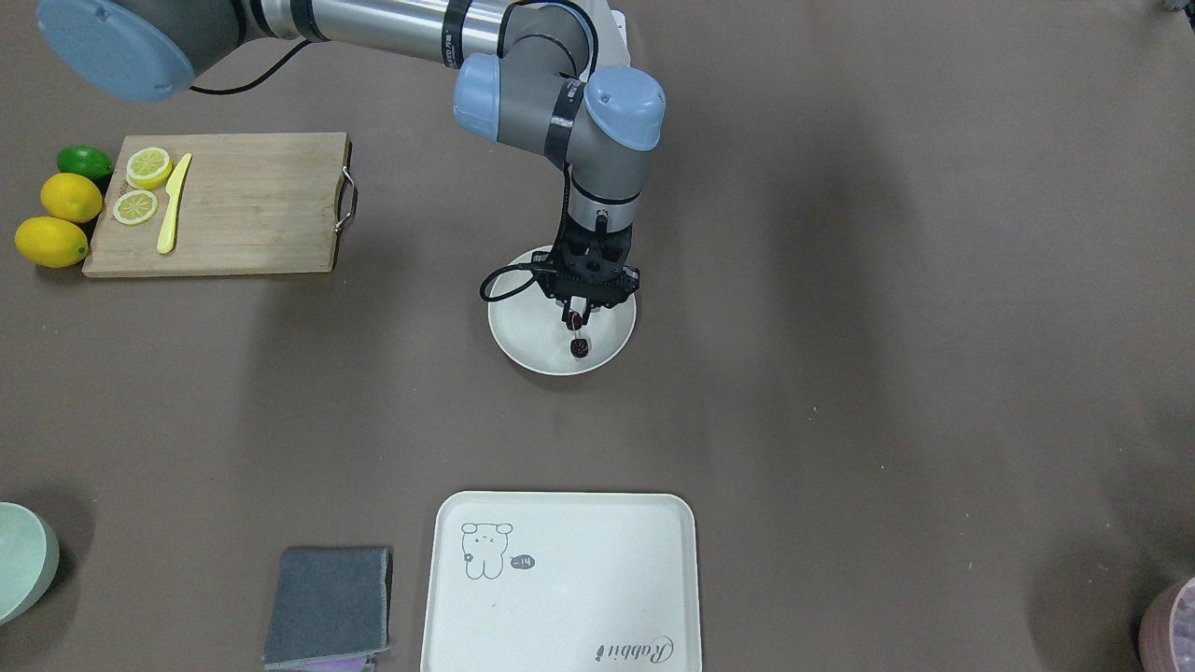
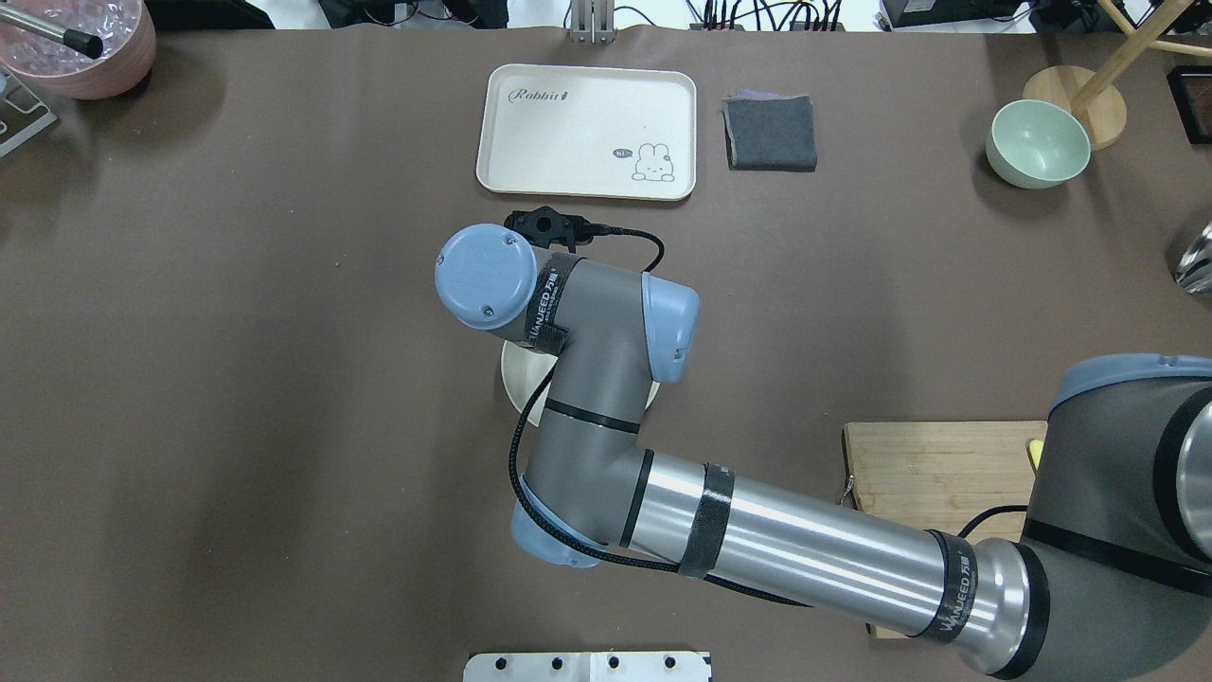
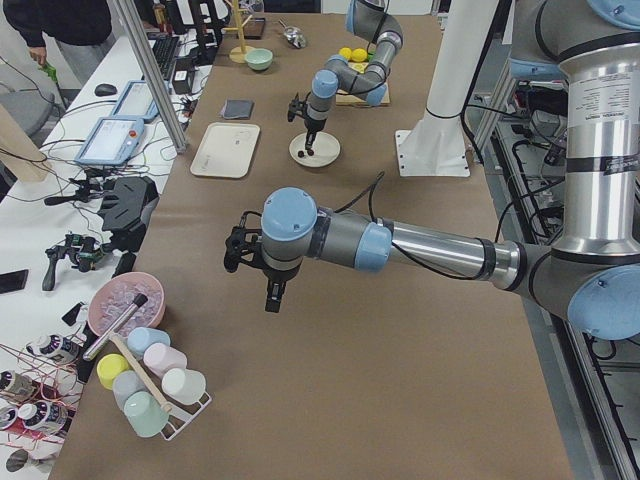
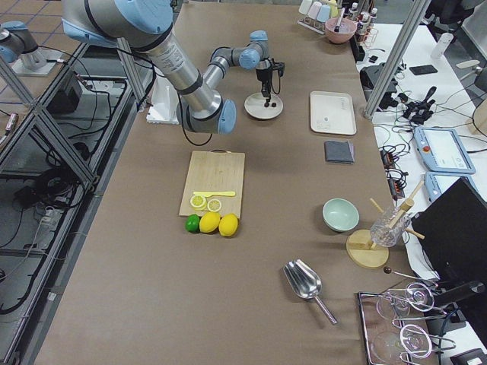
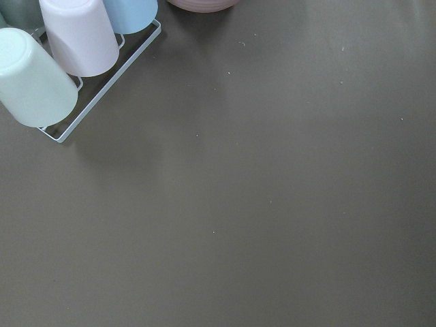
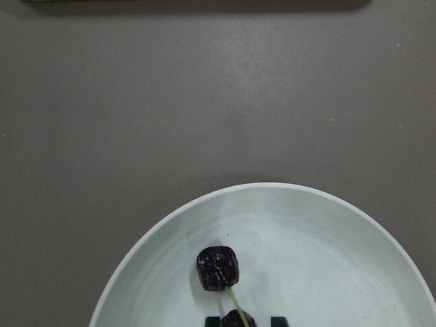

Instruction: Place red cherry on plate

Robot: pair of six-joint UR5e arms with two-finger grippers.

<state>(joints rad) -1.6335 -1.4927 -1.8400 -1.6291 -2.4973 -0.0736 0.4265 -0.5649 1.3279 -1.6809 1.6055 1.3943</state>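
While over plate [image 6: 327, 225], fingers [image 6: 276, 322] releasing cherry [image 6: 218, 268]

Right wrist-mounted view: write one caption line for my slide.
Joined red cherry pair over the plate, one fruit between the right gripper fingertips, the other just ahead.

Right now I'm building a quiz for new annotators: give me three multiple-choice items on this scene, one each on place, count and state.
1. The red cherry is: A in the green bowl; B at the round plate; C on the grey cloth.
2. Whole yellow lemons beside the cutting board: A one; B two; C four.
3. The Rabbit tray is: A bare; B stacked with cups; C holding lemon slices.
Answers: B, the right wrist view shows it inside the plate's rim; B, two lie by the lime; A, nothing rests on it.
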